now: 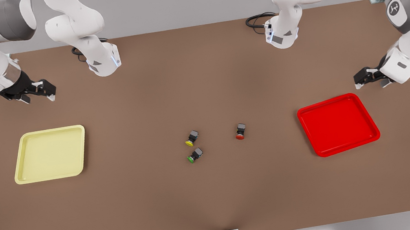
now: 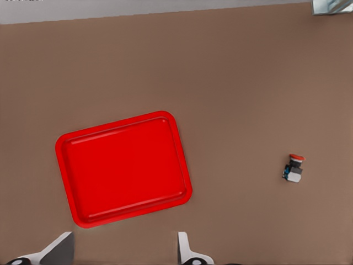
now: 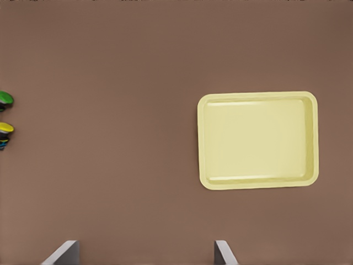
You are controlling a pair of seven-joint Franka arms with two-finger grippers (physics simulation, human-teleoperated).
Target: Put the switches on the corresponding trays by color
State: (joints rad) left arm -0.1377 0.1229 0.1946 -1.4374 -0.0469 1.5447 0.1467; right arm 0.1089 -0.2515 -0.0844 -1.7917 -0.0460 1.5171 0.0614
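From the front view we log a brown matte counter (image 1: 215, 192) with three tiny push-button switches lying near its middle, each a dark blocky body with a round cap. The yellow-capped switch (image 1: 192, 138) sits just above the green-capped switch (image 1: 195, 155); the red-capped switch (image 1: 241, 131) lies apart, toward the front view's right. None is on a tray.

The pale yellow square plastic tray (image 1: 51, 154), rim raised and corners rounded, rests at the front view's left. The bright red square plastic tray (image 1: 338, 124) rests at the front view's right, slightly rotated.

The left wrist view looks down on the red tray and red-capped switch, so we take the left claw (image 1: 359, 81) to be the one hovering beside that tray; its fingers (image 2: 185, 249) stand apart, holding nothing. The right wrist view adds the yellow tray plus yellow and green caps at its edge. The right claw (image 1: 48, 91) hangs beyond the yellow tray, fingers (image 3: 223, 253) spread, empty.

We read no legible writing anywhere.
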